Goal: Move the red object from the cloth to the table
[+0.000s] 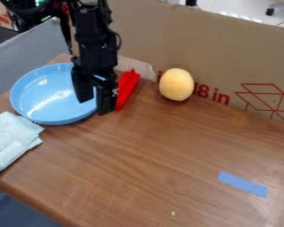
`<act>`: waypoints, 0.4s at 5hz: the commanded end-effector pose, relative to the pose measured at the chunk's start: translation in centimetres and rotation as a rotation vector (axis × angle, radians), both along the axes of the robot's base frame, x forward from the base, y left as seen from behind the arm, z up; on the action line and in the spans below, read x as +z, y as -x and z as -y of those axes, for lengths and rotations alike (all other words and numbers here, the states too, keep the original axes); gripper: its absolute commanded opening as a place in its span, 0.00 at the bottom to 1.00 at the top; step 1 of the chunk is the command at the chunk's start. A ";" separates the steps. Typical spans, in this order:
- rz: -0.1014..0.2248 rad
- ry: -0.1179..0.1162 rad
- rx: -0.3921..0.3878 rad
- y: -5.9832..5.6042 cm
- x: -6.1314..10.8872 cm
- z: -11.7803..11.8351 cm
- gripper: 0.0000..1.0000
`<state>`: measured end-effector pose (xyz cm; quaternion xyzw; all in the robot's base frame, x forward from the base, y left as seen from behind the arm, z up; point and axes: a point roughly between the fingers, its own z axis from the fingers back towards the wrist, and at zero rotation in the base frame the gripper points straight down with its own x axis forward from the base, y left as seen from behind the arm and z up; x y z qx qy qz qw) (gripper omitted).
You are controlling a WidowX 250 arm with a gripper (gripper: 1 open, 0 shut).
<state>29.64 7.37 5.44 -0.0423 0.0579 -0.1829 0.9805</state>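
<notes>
The red object (128, 86) rests on the brown table (156, 160), between the blue plate and the yellow ball, its long side running away from the camera. My gripper (95, 96) hangs just left of it, over the plate's right rim, with its black fingers (106, 96) apart and nothing between them. The red object looks free of the fingers. The pale cloth (8, 137) lies at the table's near left corner, with nothing on it.
A light-blue plate (43, 96) sits at the left. A yellowish ball (176, 84) stands right of the red bar, in front of a cardboard box (227, 53) along the back. A strip of blue tape (243, 184) is stuck at the front right.
</notes>
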 end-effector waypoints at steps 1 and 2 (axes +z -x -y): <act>0.046 -0.022 0.018 -1.9 1.9 -1.2 1.00; 0.043 -0.022 0.043 -4.0 1.4 -2.0 1.00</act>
